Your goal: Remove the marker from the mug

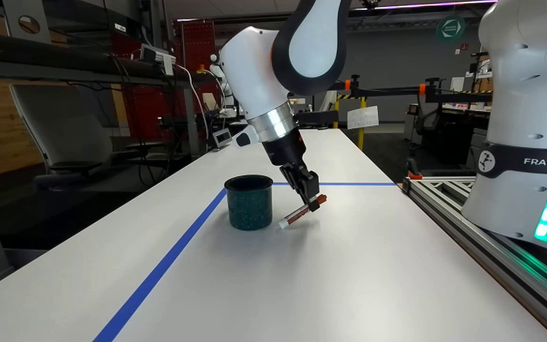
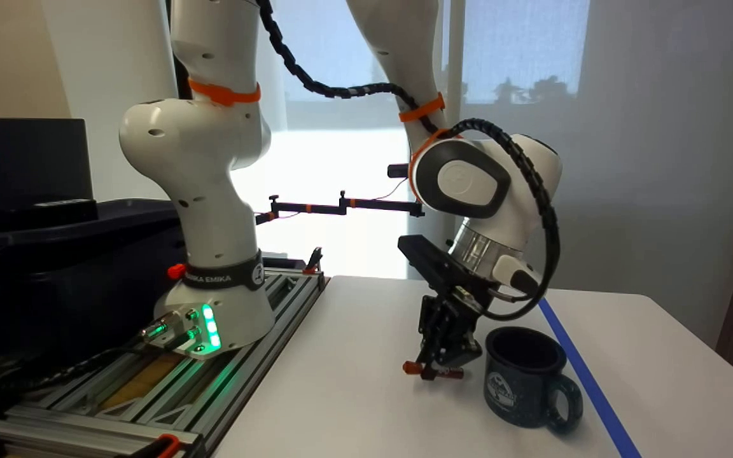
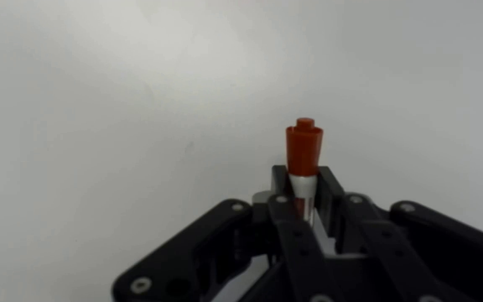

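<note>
Holding the marker [image 1: 296, 215] outside the mug [image 1: 249, 204], low over the tabletop [image 1: 235, 289], in the gripper [image 3: 303, 186] — pinching the slim barrel from both sides, with no more gap between the fingers [image 3: 329, 188] than its thickness. Showing the orange-red end beyond the fingers in the wrist view; tilting the white end down toward the mug's base in an exterior view. Touching the tabletop with that end or hovering just above it — impossible to tell.

Looking nearly finished, by this evidence: already having the marker out, in contact with neither rim nor wall in both exterior views. Probably lacking only a lowering, a letting-go and a lift away.

Seeing the mug standing upright near the blue tape [image 1: 164, 266]. Having little spare room between the white end and the mug: risking a nudge by swinging that way. Seeming to have far more room on the opposite side, toward the metal rail [image 1: 449, 218] along the tabletop's edge. Probably needing a resting spot well short of that edge, given a round barrel likely inclined to roll.
</note>
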Robot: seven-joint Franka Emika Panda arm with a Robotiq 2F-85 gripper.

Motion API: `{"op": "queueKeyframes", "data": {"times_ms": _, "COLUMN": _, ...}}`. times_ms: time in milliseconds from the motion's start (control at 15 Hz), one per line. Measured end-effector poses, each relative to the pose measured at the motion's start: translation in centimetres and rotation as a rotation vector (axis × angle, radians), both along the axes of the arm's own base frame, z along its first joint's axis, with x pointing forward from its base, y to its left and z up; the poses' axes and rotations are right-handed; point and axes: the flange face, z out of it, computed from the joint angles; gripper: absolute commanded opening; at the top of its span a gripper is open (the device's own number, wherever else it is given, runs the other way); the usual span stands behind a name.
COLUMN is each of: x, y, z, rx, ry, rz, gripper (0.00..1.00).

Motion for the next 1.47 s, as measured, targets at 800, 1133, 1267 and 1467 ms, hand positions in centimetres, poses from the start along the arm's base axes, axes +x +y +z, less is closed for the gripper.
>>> {"op": "queueKeyframes", "data": {"times_ms": 800, "x": -0.5, "y": 0.7, "z": 0.2, "rx": -0.167, "ry": 0.018, "rz": 0.086, "gripper": 0.98}}
{"op": "queueKeyframes", "data": {"times_ms": 1133, "x": -0.5, "y": 2.2, "z": 4.3, "rx": -0.248, "ry": 0.031, "rz": 0.052, "gripper": 1.00}}
{"op": "queueKeyframes", "data": {"times_ms": 1267, "x": -0.3, "y": 2.5, "z": 6.4, "rx": -0.268, "ry": -0.001, "rz": -0.029, "gripper": 1.00}}
{"op": "queueKeyframes", "data": {"times_ms": 1467, "x": 0.3, "y": 2.9, "z": 8.5, "rx": -0.215, "ry": -0.046, "rz": -0.182, "gripper": 1.00}}
